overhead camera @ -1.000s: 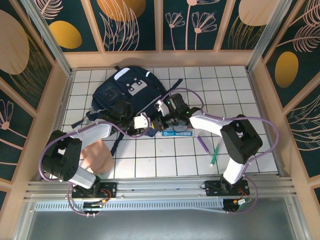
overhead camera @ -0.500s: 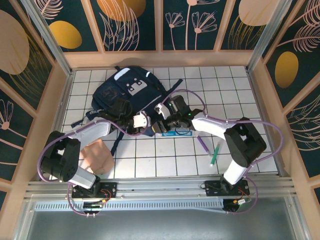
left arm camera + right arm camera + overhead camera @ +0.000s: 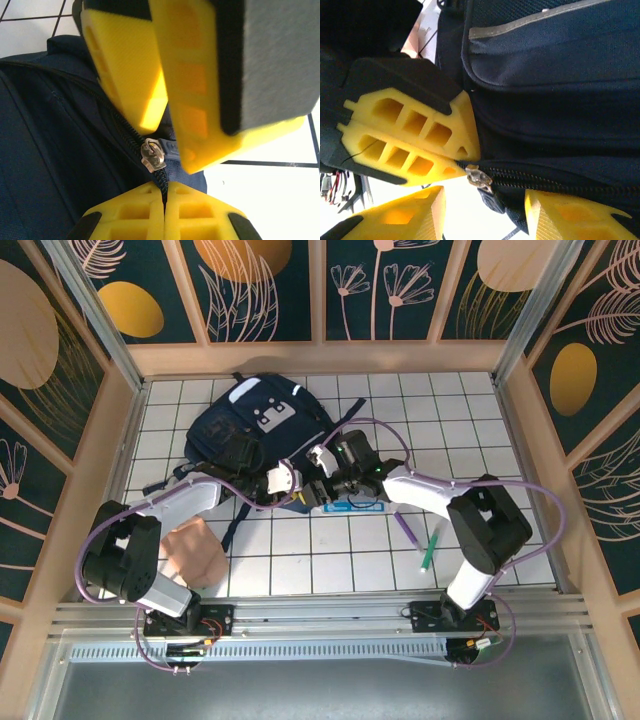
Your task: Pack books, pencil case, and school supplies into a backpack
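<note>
Lying on the white tiled worktop (image 3: 470, 430), the backpack (image 3: 250, 420) sits at the back left. Both pincers meet at its near right edge, right by the zip. The left pincer (image 3: 164, 194) is squeezed tight, with its two yellow tips pressed together on the zip line. I cannot tell if any cloth is nipped between them. The little silver zip pull (image 3: 154, 156) sits just past its tips. The right pincer (image 3: 484, 199) is partly open. Its two tips stand apart, one on each side of the pull's dark tab, and they hold nothing. The book (image 3: 356, 506) lies under the right arm, just beside the backpack. The purple pen (image 3: 405, 528) and the green pen (image 3: 428, 553) lie near each other on the tiles, further right.
</note>
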